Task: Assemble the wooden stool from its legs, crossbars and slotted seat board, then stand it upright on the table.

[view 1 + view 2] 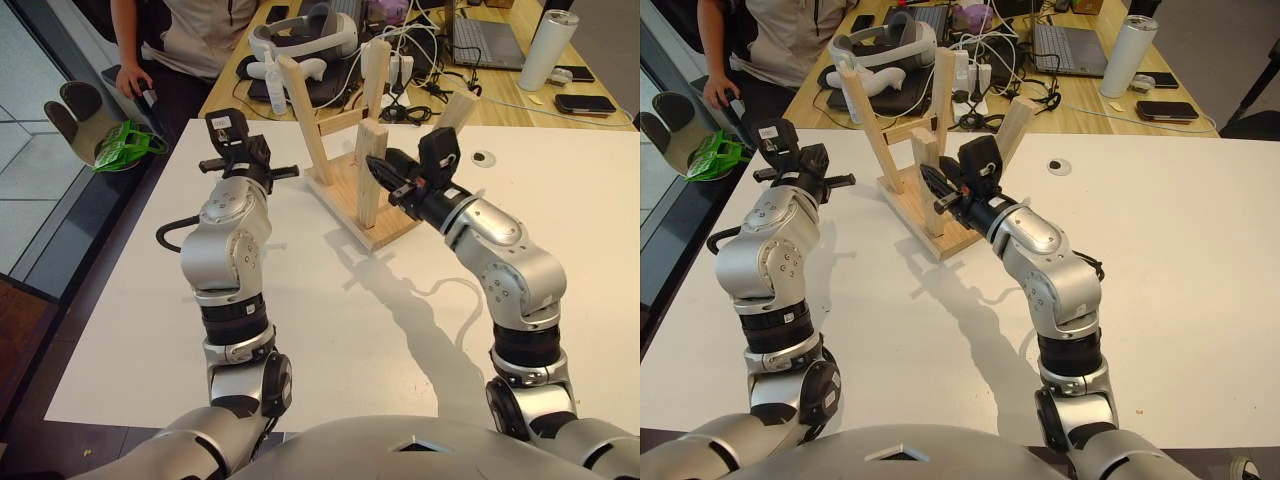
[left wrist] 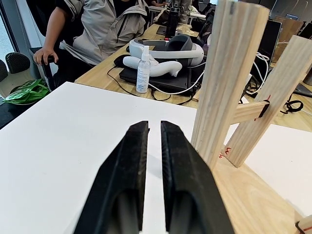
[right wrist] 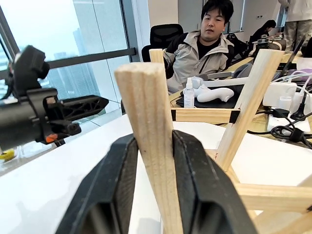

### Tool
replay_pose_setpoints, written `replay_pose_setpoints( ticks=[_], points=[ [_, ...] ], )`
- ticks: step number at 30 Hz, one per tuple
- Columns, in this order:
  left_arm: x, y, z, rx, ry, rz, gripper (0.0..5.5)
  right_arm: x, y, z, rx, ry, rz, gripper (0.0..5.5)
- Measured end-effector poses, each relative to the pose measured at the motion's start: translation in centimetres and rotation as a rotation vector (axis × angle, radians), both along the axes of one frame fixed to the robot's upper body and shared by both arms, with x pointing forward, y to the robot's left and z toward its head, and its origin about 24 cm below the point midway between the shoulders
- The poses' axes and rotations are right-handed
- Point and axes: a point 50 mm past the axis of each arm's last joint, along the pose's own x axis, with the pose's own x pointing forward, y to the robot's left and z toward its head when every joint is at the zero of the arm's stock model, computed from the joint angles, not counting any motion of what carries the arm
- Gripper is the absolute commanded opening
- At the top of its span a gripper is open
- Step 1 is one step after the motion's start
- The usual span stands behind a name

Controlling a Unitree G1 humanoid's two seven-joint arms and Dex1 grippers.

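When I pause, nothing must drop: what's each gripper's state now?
Left gripper: shut, empty.
Right gripper: shut on a leg.

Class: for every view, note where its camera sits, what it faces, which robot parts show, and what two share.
Eye views: head, looking down over left gripper and right gripper at the legs-up stool.
Left wrist: behind left gripper, facing the stool's legs.
Right wrist: behind right gripper, shut on one leg.
Wrist views share the stool.

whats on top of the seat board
Four legs with crossbars stand up from the seat board; the right end effector clamps the nearest one. Its arm covers part of the board.
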Motion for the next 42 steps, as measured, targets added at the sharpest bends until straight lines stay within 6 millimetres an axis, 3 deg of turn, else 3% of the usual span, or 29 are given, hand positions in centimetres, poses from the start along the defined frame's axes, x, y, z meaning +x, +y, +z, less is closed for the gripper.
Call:
replay_pose_setpoints(
  ticks=[4,12,17,26,27,32,36,42],
  points=[
    [0.1,0.4,-0.1,0.006,0.003,0.011,0.45,1.0,-1.4,0.9,0.199,0.09,-0.099,0.99],
    [0.4,0.5,0.1,0.007,0.001,0.013,0.45,2.1,-3.0,1.5,0.419,0.222,-0.271,0.99],
    [0.5,0.5,0.1,0.031,0.006,0.006,0.45,2.8,-6.3,0.2,0.5,0.359,-0.536,0.98],
    [0.5,0.3,0.1,0.053,0.009,-0.012,0.45,2.6,-8.0,-0.5,0.646,0.507,-0.727,0.98],
    [0.5,0.3,0.1,0.053,0.01,-0.013,0.45,2.6,-8.2,-0.5,0.665,0.52,-0.757,1.37],
    [0.5,0.1,0.1,0.055,0.015,-0.021,0.45,2.1,-9.3,-1.7,0.708,0.581,-0.923,2.1],
    [0.5,0.1,0.1,0.055,0.015,-0.024,0.45,1.7,-9.0,-1.9,0.718,0.583,-0.969,2.8],
    [0.5,0.1,0.0,0.058,0.018,-0.031,0.45,0.5,-8.0,-1.9,0.593,0.593,-1.068,4.04]
  ],
)
